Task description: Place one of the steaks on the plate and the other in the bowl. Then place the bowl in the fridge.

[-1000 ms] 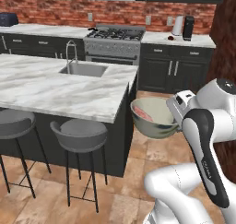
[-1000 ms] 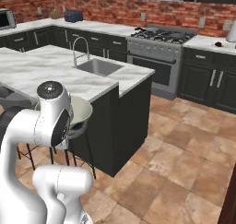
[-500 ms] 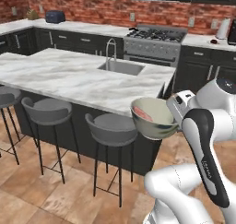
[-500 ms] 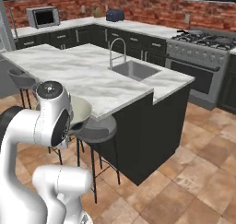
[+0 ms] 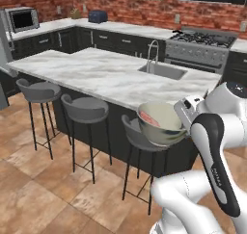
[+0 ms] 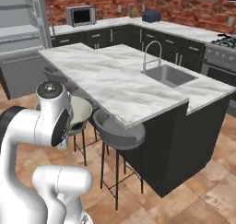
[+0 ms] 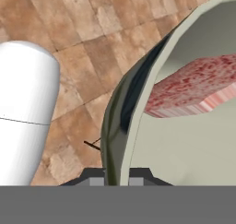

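Fridge [image 6: 27,38] open at upper left of right base view, well apart. Bowl [image 5: 160,123] carried at centre right of left base view, steak [image 7: 193,87] inside. Gripper [image 7: 116,179] nearly closed, pinching bowl rim. Carrying step under way; next: reach a shelf, keep level.

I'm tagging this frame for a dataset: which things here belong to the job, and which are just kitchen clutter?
Job:
- bowl, its rim pinched by the tool
- steak lying inside the bowl
- fridge, door open, off to the left

Just there:
- bar stools
- island counter with sink
- microwave
- stove
- toaster
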